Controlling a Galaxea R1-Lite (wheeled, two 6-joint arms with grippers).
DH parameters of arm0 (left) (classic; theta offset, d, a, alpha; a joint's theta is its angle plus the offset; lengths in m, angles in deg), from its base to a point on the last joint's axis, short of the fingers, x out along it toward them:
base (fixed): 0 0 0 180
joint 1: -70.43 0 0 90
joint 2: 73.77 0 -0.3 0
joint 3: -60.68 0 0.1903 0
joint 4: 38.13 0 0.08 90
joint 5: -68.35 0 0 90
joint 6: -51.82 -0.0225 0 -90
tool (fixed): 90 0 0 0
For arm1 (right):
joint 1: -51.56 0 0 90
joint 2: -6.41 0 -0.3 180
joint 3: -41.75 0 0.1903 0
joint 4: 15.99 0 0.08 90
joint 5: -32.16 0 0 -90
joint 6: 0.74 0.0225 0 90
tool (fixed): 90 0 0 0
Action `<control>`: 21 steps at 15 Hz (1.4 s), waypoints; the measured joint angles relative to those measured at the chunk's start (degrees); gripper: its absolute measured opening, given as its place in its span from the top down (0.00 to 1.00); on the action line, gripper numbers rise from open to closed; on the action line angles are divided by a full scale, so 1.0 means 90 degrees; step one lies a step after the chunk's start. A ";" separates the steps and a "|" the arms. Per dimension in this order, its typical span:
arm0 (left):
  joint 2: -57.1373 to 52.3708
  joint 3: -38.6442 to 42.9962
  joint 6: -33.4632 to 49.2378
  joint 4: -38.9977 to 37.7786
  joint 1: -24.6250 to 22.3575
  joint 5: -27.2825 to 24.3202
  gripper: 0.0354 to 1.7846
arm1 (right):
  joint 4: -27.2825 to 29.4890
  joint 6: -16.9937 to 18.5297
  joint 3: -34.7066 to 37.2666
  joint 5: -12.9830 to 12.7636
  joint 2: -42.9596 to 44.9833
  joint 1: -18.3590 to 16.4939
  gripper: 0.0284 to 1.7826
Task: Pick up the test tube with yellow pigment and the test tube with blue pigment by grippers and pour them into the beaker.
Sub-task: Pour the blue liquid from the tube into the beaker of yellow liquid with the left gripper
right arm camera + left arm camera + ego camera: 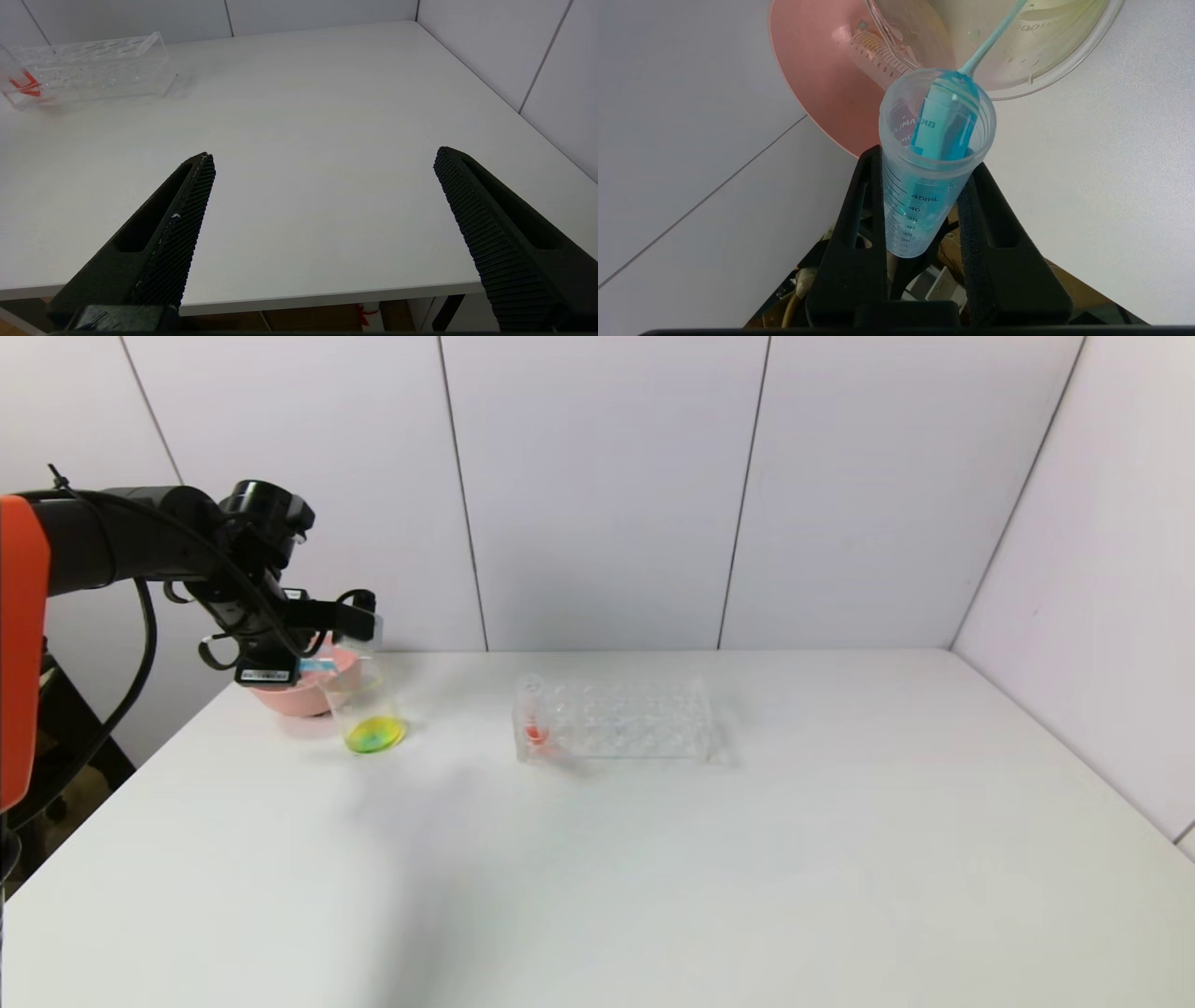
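Observation:
My left gripper (362, 614) is shut on the test tube with blue pigment (358, 631) and holds it tilted, mouth down, over the beaker (366, 705). In the left wrist view the fingers (866, 186) clamp the graduated tube (934, 140), and a thin blue stream (990, 42) runs from its lip into the beaker (1055, 51). Yellow-green liquid lies in the beaker's bottom (375, 735). No tube holding yellow liquid shows. My right gripper (324, 158) is open and empty, low over the table's front right part.
A pink bowl (289, 695) stands just behind the beaker; a clear empty graduated tube (882, 53) lies in it. A clear rack (616, 719) at mid-table holds a red-liquid tube (535, 730) at its left end. The left table edge is close.

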 joint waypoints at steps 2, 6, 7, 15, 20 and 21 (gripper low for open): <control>0.0000 0.0000 0.0003 0.0000 0.0005 0.0001 0.76 | 0.0003 -0.0003 0.0000 0.0003 0.0000 0.0000 0.04; 0.0000 0.0000 0.0000 0.0000 0.0016 0.0034 0.76 | 0.0003 -0.0003 0.0000 0.0003 0.0000 0.0000 0.04; -0.0003 0.0000 0.0003 0.0000 0.0019 0.0035 0.76 | 0.0000 -0.0003 0.0000 0.0000 0.0000 0.0000 0.04; -0.0007 0.0000 0.0003 -0.0007 0.0069 0.0187 0.76 | 0.0000 -0.0003 0.0000 0.0003 0.0000 0.0000 0.04; -0.0009 0.0000 0.0000 -0.0011 0.0087 0.0234 0.76 | 0.0000 -0.0003 0.0000 0.0000 0.0000 0.0000 0.04; -0.0015 0.0000 0.0005 -0.0009 0.0089 0.0233 0.76 | 0.0003 0.0000 0.0000 0.0000 0.0000 0.0000 0.04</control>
